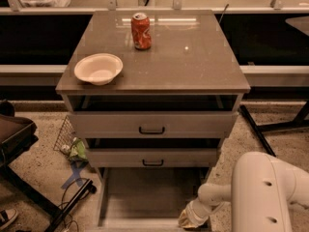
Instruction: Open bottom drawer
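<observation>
Jaws: grip unclear, at open bottom drawer [149, 197] front-right corner; bowl [98, 68], can [141, 31] on cabinet top [193, 57].

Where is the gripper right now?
In the camera view the gripper is low and right of centre, at the front right corner of the pulled-out bottom drawer, below the middle drawer.

Gripper [189, 218] sits low at the front-right edge of the open grey bottom drawer [145, 197]. To its left the plain grey tray floor is bare, w/ free room across. Up and behind, the flat grey middle drawer front [153, 157] overhangs the tray's rear and cuts headroom. To the right the robot's bulky white arm [265, 192] blocks. Far left, beyond the drawer wall, black stand legs and cables [72, 197] lie on the floor.
</observation>
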You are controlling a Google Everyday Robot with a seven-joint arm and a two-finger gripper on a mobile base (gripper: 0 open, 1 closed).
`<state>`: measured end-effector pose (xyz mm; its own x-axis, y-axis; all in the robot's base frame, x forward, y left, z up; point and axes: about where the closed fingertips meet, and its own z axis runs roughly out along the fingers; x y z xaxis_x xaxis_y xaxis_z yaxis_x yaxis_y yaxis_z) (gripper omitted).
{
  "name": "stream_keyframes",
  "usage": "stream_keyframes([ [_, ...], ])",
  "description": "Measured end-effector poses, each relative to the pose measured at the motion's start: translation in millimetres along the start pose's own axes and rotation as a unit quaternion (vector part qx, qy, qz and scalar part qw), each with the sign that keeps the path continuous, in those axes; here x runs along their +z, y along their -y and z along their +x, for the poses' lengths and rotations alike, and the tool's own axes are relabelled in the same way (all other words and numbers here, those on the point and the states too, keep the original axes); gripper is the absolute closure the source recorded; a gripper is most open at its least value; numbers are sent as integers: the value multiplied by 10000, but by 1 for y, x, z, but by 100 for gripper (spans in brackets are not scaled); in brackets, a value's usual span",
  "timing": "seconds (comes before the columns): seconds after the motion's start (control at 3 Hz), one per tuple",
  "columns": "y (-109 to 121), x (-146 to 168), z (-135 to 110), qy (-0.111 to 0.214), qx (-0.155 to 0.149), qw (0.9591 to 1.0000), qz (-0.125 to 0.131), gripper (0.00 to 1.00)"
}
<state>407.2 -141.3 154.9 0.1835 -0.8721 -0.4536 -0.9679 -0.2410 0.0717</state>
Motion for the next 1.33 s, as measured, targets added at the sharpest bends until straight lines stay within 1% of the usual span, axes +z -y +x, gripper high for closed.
stream_keyframes([
  [0.33,0,0,0,0,0,10000,0,100],
  [0.67,-1,2,-1,10,2,10000,-15,84],
  [1.33,-4,5,-2,29,6,10000,-47,38],
])
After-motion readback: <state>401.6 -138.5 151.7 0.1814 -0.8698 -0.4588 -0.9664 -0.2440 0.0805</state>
